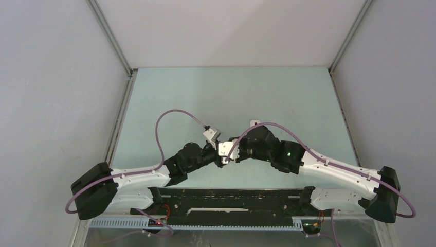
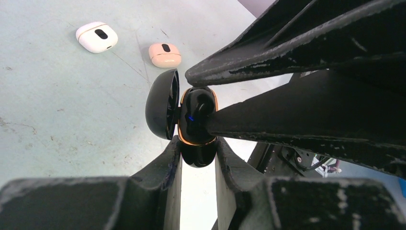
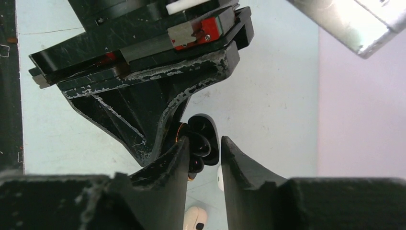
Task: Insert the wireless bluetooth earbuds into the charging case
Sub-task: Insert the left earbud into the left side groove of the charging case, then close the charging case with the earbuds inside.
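L jaws pinch the black charging case [image 2: 197, 152] by its lower body, one finger each side, held above the desk [image 1: 205, 98]. Case lid [image 2: 160, 103] hangs open toward 9 o'clock in L wrist view, w/ a gold rim round the case mouth. Black earbud [image 2: 196, 108] sits in that mouth, tiny blue light on it.

R jaws point in from 2 o'clock, tips a little spread w/ the bud between them. Lower fingertip [image 2: 215, 123] is against the bud's 3 o'clock side; can't tell if they grip it or just flank it.

On the desk beyond: white rounded pod [image 2: 96, 37] at 11 o'clock of the case, beige pod [image 2: 164, 54] at 12. They're near each other, not touching, each w/ a black oval on top. Can't tell if they're buds or closed cases.

Top view: both arms meet just 6 o'clock of desk centre.
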